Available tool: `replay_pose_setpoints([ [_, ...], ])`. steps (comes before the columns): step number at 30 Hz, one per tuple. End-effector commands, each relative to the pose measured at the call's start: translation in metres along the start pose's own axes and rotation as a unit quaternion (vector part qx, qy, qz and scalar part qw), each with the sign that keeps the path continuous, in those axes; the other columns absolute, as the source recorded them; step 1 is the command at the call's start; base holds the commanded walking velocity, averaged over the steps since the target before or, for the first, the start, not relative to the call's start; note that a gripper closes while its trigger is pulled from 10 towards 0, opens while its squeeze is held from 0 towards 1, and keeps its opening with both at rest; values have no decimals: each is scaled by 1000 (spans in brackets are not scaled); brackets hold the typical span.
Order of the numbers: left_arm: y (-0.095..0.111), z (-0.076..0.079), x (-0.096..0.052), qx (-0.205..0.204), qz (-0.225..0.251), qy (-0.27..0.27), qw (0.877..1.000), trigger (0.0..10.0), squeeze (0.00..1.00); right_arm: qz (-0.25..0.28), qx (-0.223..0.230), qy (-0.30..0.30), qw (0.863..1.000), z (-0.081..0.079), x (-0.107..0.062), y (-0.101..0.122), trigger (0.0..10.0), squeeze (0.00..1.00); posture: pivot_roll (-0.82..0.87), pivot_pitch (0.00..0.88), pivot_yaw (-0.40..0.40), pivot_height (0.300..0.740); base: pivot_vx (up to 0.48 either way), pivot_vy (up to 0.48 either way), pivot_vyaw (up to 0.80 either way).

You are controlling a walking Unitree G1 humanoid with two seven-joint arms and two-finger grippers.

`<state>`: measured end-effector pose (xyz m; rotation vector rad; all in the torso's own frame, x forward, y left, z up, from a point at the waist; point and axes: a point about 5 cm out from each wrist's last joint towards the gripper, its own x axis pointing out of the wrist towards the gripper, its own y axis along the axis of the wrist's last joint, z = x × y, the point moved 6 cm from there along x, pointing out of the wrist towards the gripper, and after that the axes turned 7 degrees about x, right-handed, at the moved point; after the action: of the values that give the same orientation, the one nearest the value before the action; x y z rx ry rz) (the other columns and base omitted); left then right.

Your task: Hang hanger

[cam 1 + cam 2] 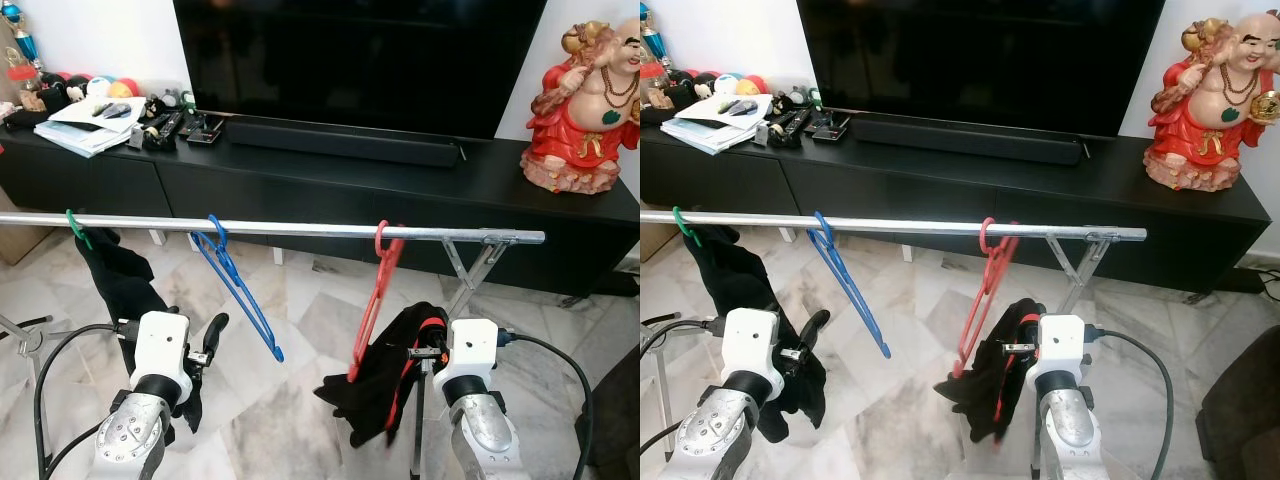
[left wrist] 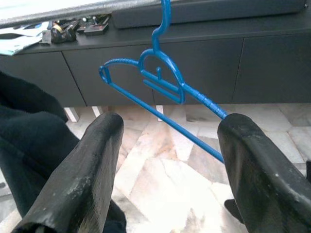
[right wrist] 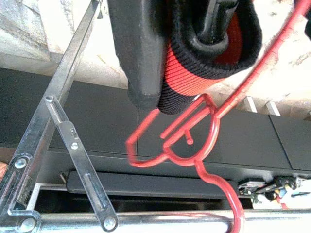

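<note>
Red hanger is already hooked over the metal rail, hanging tilted, with a black-and-red garment bunched at its lower end. Right gripper is seen closed on that garment, fingers clamped around the red-trimmed fabric near the hanger's lower end. Rail support bracket sits just to the right of it.

Blue hanger is hooked on the rail between the red one and a green hook carrying a dark garment. Left gripper is held with fingers spread apart, nothing between them; the blue hanger's lower bar passes just beyond the fingertips, not touching as far as can be told.

Step judged: garment is not hung on the red hanger; right gripper still holds it. Next move calls for the right fingers to be kept closed on the garment and drawn away from the red hanger without the hanger being dragged, else the hook could be pulled off the rail. Garment looks unevenly loaded, so swing is to be expected. Left arm's role is unclear; possibly the blue hanger is to be steadied.
</note>
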<state>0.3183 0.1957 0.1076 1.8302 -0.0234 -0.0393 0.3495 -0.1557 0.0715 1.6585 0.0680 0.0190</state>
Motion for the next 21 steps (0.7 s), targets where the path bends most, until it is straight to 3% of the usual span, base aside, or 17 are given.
replay_pose_setpoints([
  [1, -5, 3, 1, -9, -12, -8, 1000, 10000, 0, 2, -2, -3, 1000, 1, 0, 0, 10000, 0, 35, 58, -5, 740, 0, 0, 0],
  [5, -7, 7, 11, -9, -23, -22, 999, 10000, 0, -4, -5, -6, 1000, 4, 0, -3, 10000, 0, 38, 68, -11, 740, 0, 0, 0],
  [8, -10, 7, 28, 4, -36, -26, 999, 10000, 0, -5, -6, -6, 1000, 4, 0, -3, 10000, 0, 39, 72, -15, 740, 0, 0, 0],
  [12, -5, 8, 45, -10, -36, -30, 999, 10000, 0, -6, -6, -6, 1000, 4, 0, -4, 10000, 0, 36, 73, -15, 740, 0, 0, 0],
  [18, -8, 13, 61, -11, -55, -38, 998, 10000, 0, -12, -8, -2, 1000, 1, 0, -7, 10000, 0, 33, 81, -16, 740, 0, 0, 0],
  [21, -1, 18, 64, -18, -36, -50, 998, 10000, 0, -14, -8, 1, 1000, 0, -1, -8, 10000, 0, 35, 84, -18, 740, 0, 0, 0],
])
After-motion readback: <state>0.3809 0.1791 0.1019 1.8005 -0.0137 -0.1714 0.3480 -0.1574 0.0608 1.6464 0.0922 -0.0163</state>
